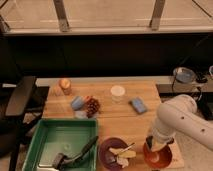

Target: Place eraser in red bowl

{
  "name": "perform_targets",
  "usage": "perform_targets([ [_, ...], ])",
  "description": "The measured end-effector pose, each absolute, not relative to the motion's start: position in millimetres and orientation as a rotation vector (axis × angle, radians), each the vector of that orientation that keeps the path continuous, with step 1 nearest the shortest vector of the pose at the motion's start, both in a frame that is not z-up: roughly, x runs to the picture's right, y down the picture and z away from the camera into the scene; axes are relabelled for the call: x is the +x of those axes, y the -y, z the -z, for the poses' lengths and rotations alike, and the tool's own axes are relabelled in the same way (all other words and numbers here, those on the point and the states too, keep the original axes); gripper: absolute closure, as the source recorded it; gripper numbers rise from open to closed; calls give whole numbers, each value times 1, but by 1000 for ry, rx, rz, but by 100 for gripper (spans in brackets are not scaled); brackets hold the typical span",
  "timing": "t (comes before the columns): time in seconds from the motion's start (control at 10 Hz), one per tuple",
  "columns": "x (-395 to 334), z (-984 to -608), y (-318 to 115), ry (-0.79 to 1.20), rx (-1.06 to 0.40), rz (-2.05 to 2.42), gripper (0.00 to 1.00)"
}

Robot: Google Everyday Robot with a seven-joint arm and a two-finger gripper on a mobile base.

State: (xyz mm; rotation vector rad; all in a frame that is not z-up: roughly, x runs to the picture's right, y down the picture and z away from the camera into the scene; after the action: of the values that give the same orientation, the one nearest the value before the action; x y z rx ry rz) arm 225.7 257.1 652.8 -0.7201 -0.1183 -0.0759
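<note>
Wooden table: gripper held over red bowl, lower right, for drop; eraser unseen, fingers slightly open and opening.

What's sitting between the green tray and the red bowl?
In the camera view, the purple bowl with food scraps lies between the green tray and the red bowl. The gripper hangs over the red bowl.

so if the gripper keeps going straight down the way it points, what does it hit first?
Most likely the inside of the red bowl. The gripper points down over its left part, though the height above it is unclear.
</note>
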Motion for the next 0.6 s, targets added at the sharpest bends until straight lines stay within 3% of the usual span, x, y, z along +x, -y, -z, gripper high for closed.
perform_targets([
  [0.2, 231, -650, -273, 119, -741, 33, 73],
  [0.6, 227, -657, -288, 145, -761, 3, 73],
])
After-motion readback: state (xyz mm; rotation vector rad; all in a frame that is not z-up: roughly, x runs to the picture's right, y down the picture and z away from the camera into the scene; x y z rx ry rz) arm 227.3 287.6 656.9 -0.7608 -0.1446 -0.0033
